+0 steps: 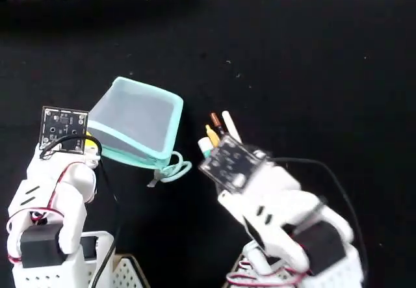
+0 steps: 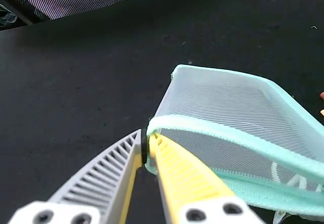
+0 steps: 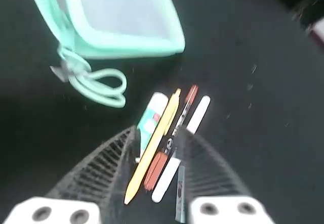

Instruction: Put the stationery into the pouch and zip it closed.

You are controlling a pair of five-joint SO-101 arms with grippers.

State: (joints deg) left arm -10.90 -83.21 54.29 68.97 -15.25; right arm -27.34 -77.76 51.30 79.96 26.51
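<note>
At the left of the black counter (image 1: 312, 60), the left pincer (image 2: 148, 142) is clamped narrow on the end of the pouch's zip rim, its grey finger on one side and its yellow finger on the other. The pouch (image 1: 140, 116) is pale translucent mesh edged in mint green. From the high view we see it just right of the left arm, with the gripped side propped up rather than lying flat. A mint cord loop (image 1: 174, 168) trails from the pouch's near corner onto the cloth, toward the right arm.

Farther right, beside that loop but apart from the pouch, is the stationery (image 3: 164, 133), a small bundle lying lengthwise beneath the two fingers of the right pincer (image 3: 159, 133). We make out a mint-and-white stick (image 3: 152, 115), a yellow pen (image 3: 154, 150), a reddish-brown pen (image 3: 190, 96) and a white pen (image 3: 197, 114). The pincer's fingers are above the bundle and do not hold it. From above, the pen tips poke out past the right arm's wrist, pointing toward the back of the counter, with the pouch's side near them on the left.
</note>
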